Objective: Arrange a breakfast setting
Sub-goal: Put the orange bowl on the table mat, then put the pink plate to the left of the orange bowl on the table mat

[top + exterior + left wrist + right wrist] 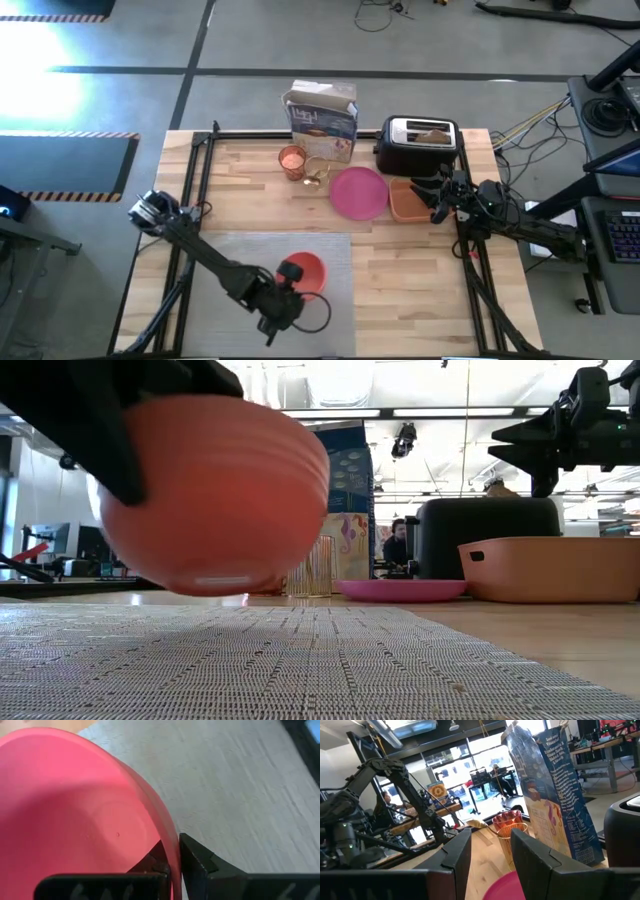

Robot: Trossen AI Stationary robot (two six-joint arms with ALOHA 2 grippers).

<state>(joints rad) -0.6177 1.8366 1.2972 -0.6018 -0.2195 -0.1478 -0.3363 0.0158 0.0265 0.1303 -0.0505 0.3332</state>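
An orange bowl (pixel 305 272) hangs just above the grey woven placemat (pixel 225 270) near the table's front, with my left gripper (pixel 289 285) shut on its rim. In the low view the bowl (pixel 215 490) fills the left side, tilted. The pink plate (pixel 358 192), small orange cup (pixel 292 160) and clear glass (pixel 316 172) stand at the back of the table. Toast (pixel 432 131) sticks up out of the toaster's slot. My right gripper (pixel 440 207) waits open above the orange tray, holding nothing. My left gripper pinches the bowl's rim (pixel 174 851) on its near side, one finger (pixel 150 865) inside the bowl and the other finger (pixel 200 860) outside. The fingers slant down from the table's near left. The bowl is tilted and lifted clear of the placemat (pixel 300 660).
A cereal box (pixel 322 115) stands at the back centre, with the black-and-silver toaster (pixel 420 148) to its right. The orange tray (pixel 408 200) sits in front of the toaster, beside the plate. Bare wood (pixel 420 280) lies to the right of the placemat.
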